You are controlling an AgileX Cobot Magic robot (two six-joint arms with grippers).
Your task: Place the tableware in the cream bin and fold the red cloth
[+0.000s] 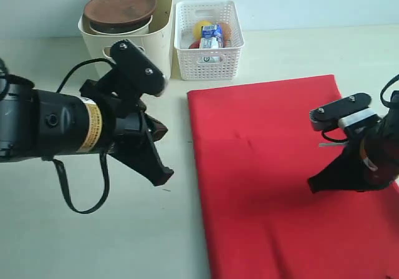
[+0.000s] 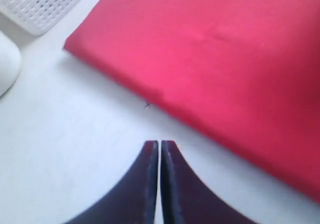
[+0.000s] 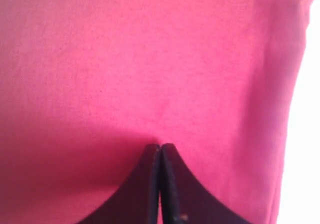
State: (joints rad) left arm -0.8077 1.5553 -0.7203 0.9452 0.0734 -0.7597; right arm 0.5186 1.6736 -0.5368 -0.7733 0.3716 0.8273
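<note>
The red cloth (image 1: pixel 268 179) lies flat on the tabletop (image 1: pixel 93 241), near the cream bin (image 1: pixel 163 35). The left tool (image 2: pixel 160 148), beside its edge, and the right tool (image 3: pixel 160 149), above it, are both together, empty. Lowered so, they may drag and wrinkle it.

The bin (image 1: pixel 159 39) stands at the back left of the table (image 1: pixel 124 241), and the plate (image 1: pixel 120 9) lies on top of what is stacked in it. The basket (image 1: pixel 209 63) stands just beside the bin on its right, with a carton (image 1: pixel 212 37) inside. The cloth (image 1: pixel 262 166) lies flat before the basket and runs to the right and front. The left gripper (image 1: pixel 163 178) hangs over bare table left of the cloth's edge; the right gripper (image 1: pixel 312 185) is over the cloth's right part.
</note>
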